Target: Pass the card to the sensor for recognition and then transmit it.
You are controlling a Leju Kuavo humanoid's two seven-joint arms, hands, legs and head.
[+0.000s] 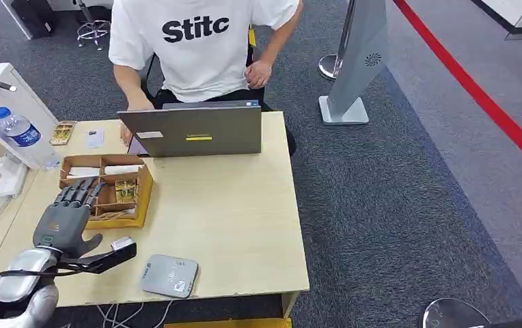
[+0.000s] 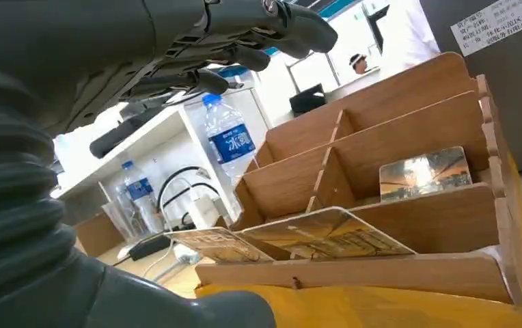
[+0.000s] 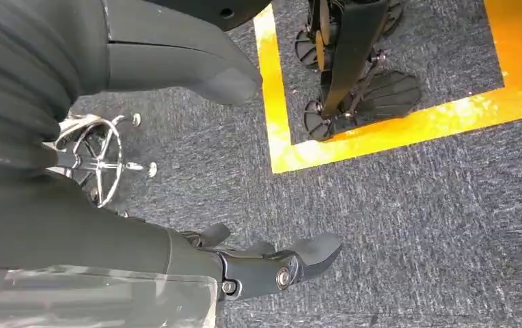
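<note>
A wooden card box [image 1: 143, 195] stands at the table's left, with cards lying in its compartments [image 1: 126, 193]. My left hand [image 1: 65, 219] hovers over the box's near-left corner, fingers stretched and apart, holding nothing. In the left wrist view its fingers [image 2: 244, 58] reach above the box [image 2: 381, 273]. Two cards [image 2: 326, 232] lie tilted in the nearest slot and one card [image 2: 426, 172] stands further back. The grey card sensor [image 1: 169, 275] lies near the table's front edge, right of my left hand. My right hand [image 3: 142, 239] hangs over the carpet, fingers loose, holding nothing.
A person [image 1: 200, 48] sits behind an open laptop [image 1: 193, 130] at the table's far side. A water bottle [image 1: 24, 137] and power strip [image 1: 11, 176] stand at the left. A small white object [image 1: 121, 244] lies by my thumb. A grey stand [image 1: 354, 68] rises at the right.
</note>
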